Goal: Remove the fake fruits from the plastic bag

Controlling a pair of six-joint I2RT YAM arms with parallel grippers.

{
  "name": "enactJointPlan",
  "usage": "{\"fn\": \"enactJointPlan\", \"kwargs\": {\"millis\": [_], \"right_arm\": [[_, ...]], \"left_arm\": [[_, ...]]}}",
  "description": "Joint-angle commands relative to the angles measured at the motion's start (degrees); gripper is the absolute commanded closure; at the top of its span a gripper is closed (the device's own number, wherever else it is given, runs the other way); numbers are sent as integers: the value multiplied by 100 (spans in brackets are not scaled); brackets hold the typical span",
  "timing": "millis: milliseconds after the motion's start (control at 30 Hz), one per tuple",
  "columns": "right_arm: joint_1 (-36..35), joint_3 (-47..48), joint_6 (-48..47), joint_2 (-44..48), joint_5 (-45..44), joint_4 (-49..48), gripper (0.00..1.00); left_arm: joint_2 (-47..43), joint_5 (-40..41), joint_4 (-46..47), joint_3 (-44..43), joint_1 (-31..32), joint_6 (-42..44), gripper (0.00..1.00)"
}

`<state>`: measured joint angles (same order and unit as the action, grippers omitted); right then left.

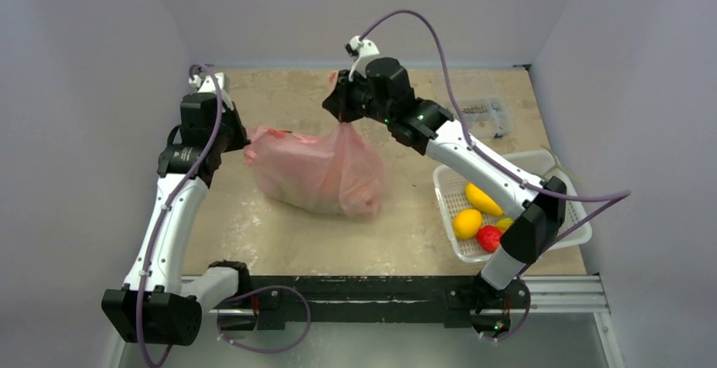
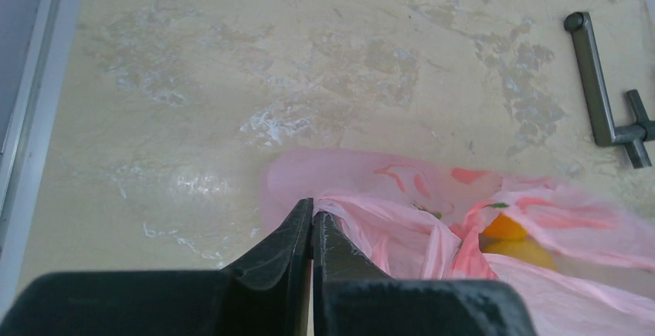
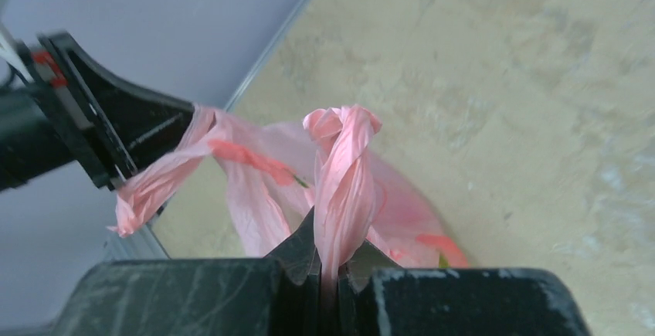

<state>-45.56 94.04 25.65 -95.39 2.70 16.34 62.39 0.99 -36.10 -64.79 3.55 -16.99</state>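
- Currently the thin translucent pink plastic carrier bag (image 1: 317, 173) lies on the beige mottled table (image 1: 397, 241), about midway between the near and far edges and left of centre. The fake fruits (image 2: 514, 237) are inside it, and only an orange-yellow rounded shape shows through the mouth.
- Toward the left edge, the left gripper (image 2: 313, 211) has its jaws closed on a bunched strip of the bag's film, probably one handle.
- Farther back, the right gripper (image 3: 330, 237) has its jaws pinched on a twisted loop handle, held raised above the bag on the far-edge side.
- With the film thin and stretched between the two holds, a hard pull apart could tear it. It could also drag the strip out of the narrow left pinch, letting the mouth fall shut.
- Raising the handle higher would likely lift the whole bag, and round fruits tipping out could roll toward the near edge.
- Neither gripper is free to reach in. Whichever lets go may leave the mouth sagging over the fruits.
- At the near right corner a white lattice basket (image 1: 446, 200) holds yellow, orange and red toy fruits (image 1: 467, 222), with the right arm passing over it. A low sweep of that arm could knock it.
- By the far right corner lies a clear small-parts box (image 1: 490, 116), well apart from the bag.
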Motion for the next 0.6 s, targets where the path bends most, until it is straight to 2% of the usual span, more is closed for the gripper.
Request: {"fn": "enactJointPlan", "kwargs": {"millis": [0,100,167,267,367,467,500,567], "right_arm": [[51,712,-660,369,-642,455,100],[54,601,-796,632,-725,491,100],[53,155,-747,972,-719,375,100],[49,-1059,-543,1524,-525,-81,100],[47,-2372,-125,2083,32,-612,100],[37,-3376,172,2575,381,-878,95],[34,-3645,172,2711,405,-844,91],[34,-3859,144,2921,340,-565,88]], "left_arm": [[-255,59,216,33,-284,-225,100],[-375,64,281,99,-337,-224,100],[-383,-50,351,124,-346,-208,100],[-273,-637,421,109,-354,-183,100],[-178,-1220,527,123,-351,-145,100],[-84,-1814,627,106,-347,-91,100],[-74,-1947,630,93,-353,-59,99],[-127,-2026,670,121,-352,-12,81]]}}
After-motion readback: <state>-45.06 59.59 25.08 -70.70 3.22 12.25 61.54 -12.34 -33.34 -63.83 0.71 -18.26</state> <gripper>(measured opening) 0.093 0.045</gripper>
